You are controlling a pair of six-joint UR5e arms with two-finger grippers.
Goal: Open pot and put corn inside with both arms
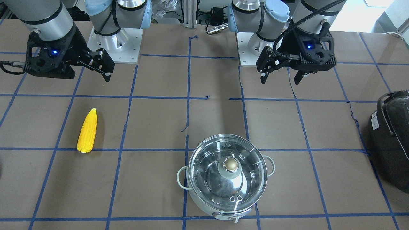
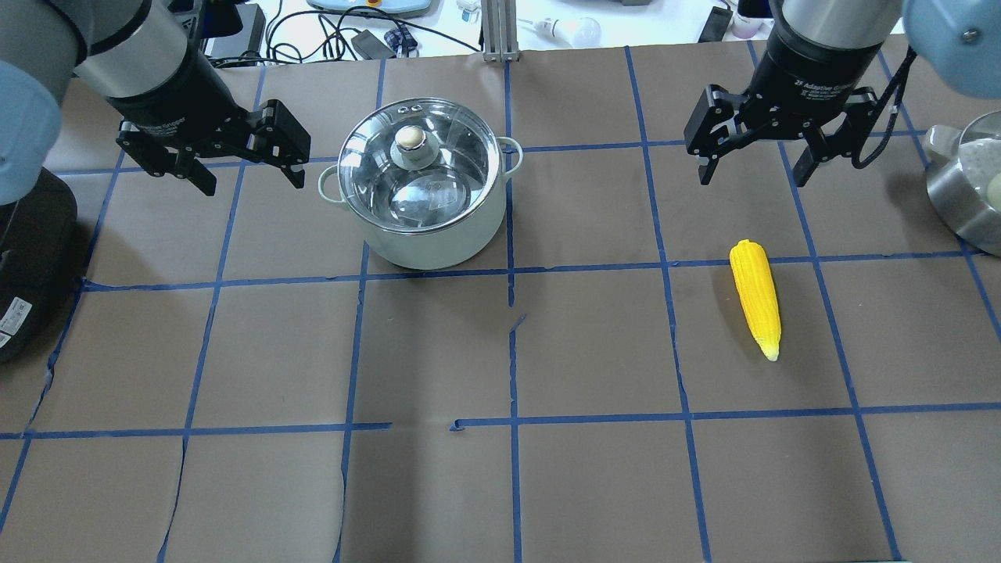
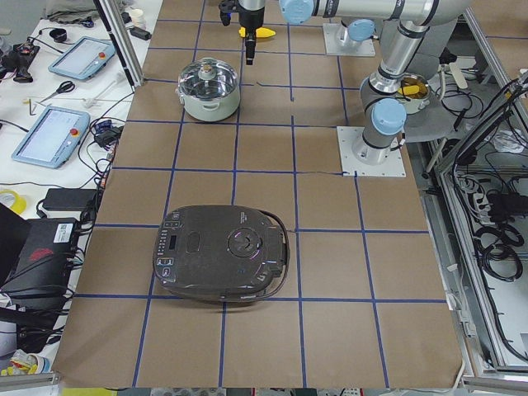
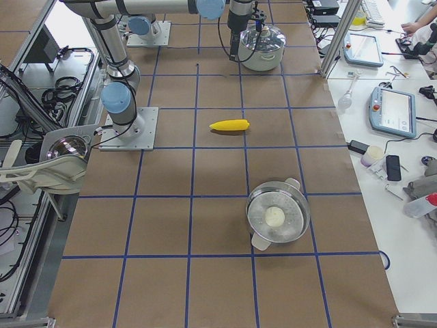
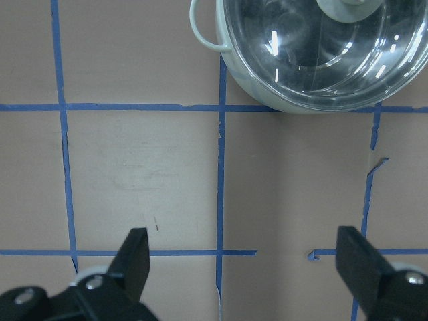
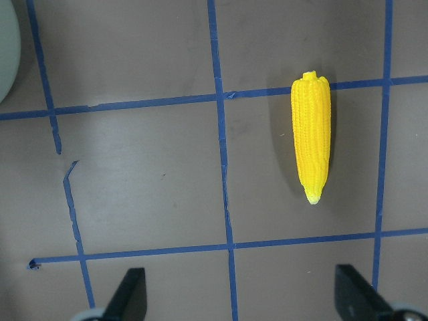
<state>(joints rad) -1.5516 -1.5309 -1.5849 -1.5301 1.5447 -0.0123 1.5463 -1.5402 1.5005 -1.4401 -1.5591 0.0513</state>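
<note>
The pot (image 2: 422, 231) stands on the table with its glass lid (image 2: 418, 168) on and the metallic knob (image 2: 410, 139) on top. It also shows in the front view (image 1: 227, 174) and the left wrist view (image 5: 314, 60). The yellow corn (image 2: 756, 297) lies flat on the table, apart from the pot, and shows in the front view (image 1: 87, 131) and the right wrist view (image 6: 311, 137). My left gripper (image 2: 252, 184) is open and empty, hovering just left of the pot. My right gripper (image 2: 752, 181) is open and empty, above the table beyond the corn's blunt end.
A black appliance (image 2: 23, 274) with a handle sits at the table's left end, also in the left side view (image 3: 223, 252). A steel steamer pot (image 2: 966, 188) stands at the right edge. Blue tape lines cross the brown table.
</note>
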